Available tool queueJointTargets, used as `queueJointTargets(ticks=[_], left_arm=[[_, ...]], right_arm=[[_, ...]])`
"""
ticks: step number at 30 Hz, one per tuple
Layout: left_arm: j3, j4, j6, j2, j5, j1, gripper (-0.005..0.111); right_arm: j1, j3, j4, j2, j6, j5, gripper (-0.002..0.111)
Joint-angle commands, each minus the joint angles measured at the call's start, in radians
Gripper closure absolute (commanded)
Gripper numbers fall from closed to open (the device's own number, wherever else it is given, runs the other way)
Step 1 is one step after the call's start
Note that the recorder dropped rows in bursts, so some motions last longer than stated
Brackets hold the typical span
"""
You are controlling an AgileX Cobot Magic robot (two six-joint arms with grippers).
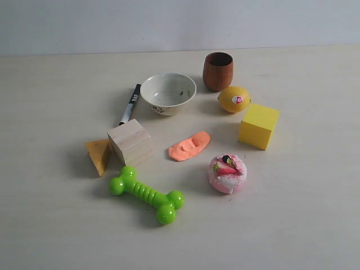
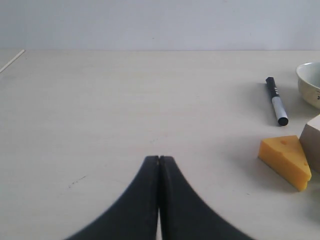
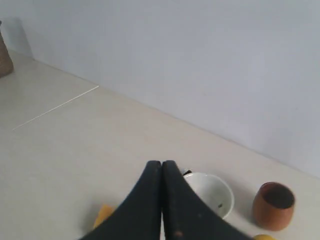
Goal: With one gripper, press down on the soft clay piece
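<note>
The soft clay piece (image 1: 189, 146) is a flat, salmon-orange lump, dented on top. It lies on the table (image 1: 292, 225) between the wooden cube (image 1: 130, 142) and the pink cake toy (image 1: 228, 173). In the exterior view its long axis runs lower-left to upper-right. My left gripper (image 2: 159, 158) and right gripper (image 3: 161, 162) are both closed on nothing.

The pale table (image 1: 292, 214) is carrying a loose ring of things. A white bowl (image 1: 168, 93) is sitting at the back, with a black marker (image 1: 130, 104) lying just beside it and a brown cup (image 1: 218, 71) standing on its other side. A lemon (image 1: 234, 99) is resting near a yellow cube (image 1: 259, 126). The soft clay piece (image 1: 189, 146) is lying between a wooden block (image 1: 130, 142) and a pink cake toy (image 1: 228, 173). A tan-orange wedge (image 1: 99, 155) is sitting just beside the block, and a green bone toy (image 1: 146, 194) is lying in front.
</note>
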Motion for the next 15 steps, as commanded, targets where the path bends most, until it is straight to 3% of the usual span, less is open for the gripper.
queueJointTargets(ticks=[1,4,6,15], left_arm=[[-0.003,0.003,0.001,-0.006,-0.009,0.001,0.107],[-0.003,0.003,0.001,-0.006,-0.009,0.001,0.107],[-0.003,0.003,0.001,-0.006,-0.009,0.001,0.107],[-0.003,0.003,0.001,-0.006,-0.009,0.001,0.107]], right_arm=[[0.001,0.006,-0.192,-0.078,0.085,-0.012,0.108],[-0.003,0.006,-0.439,-0.117,0.287,0.009,0.108],[-0.057,0.006,-0.572,-0.147,0.444,0.045,0.108],[-0.476,0.106,-0.583,-0.281,0.471,0.094,0.108]])
